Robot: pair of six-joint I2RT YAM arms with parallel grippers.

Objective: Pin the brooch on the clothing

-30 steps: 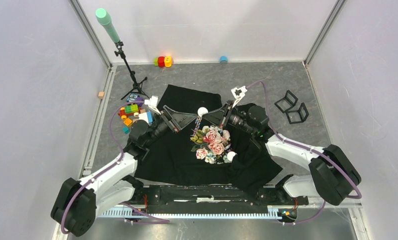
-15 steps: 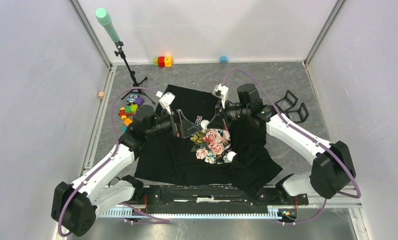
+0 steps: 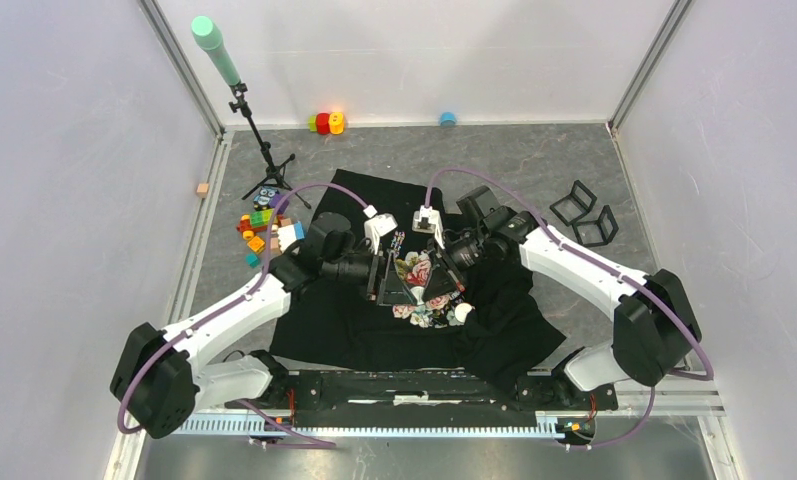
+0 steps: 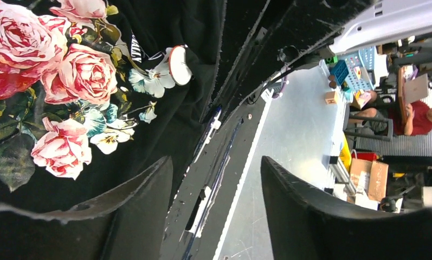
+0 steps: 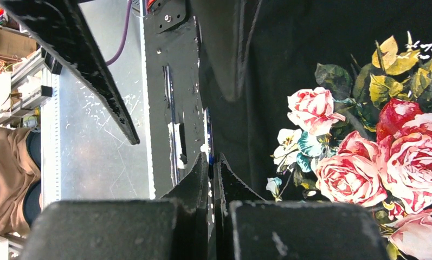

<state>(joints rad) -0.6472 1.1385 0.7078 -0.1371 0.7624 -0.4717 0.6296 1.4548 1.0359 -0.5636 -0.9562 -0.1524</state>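
Note:
The clothing (image 3: pixel 339 320), a black T-shirt, lies spread on the table with its rose print (image 3: pixel 415 268) in the middle. A white round brooch (image 3: pixel 461 312) with a reddish rim lies on the cloth at the lower right of the print and also shows in the left wrist view (image 4: pixel 178 65). My left gripper (image 3: pixel 397 297) hangs over the print's left side, open, with nothing between its fingers (image 4: pixel 216 160). Right beside it, my right gripper (image 3: pixel 442 298) is shut (image 5: pixel 212 155) over the rose print. Neither gripper touches the brooch.
Toy blocks (image 3: pixel 262 224) lie left of the shirt, beside a tripod (image 3: pixel 264 150) that carries a green tube. Two black frames (image 3: pixel 585 214) stand at the right. Red and yellow blocks (image 3: pixel 326 122) and a blue cap (image 3: pixel 447 118) sit by the back wall. A black rail (image 3: pixel 414 385) runs along the near edge.
Both arms swung toward the near side, from the collar area to over the rose print. The left jaws narrowed somewhat. A white round piece that was by the collar now shows at the right gripper's tips, over the print.

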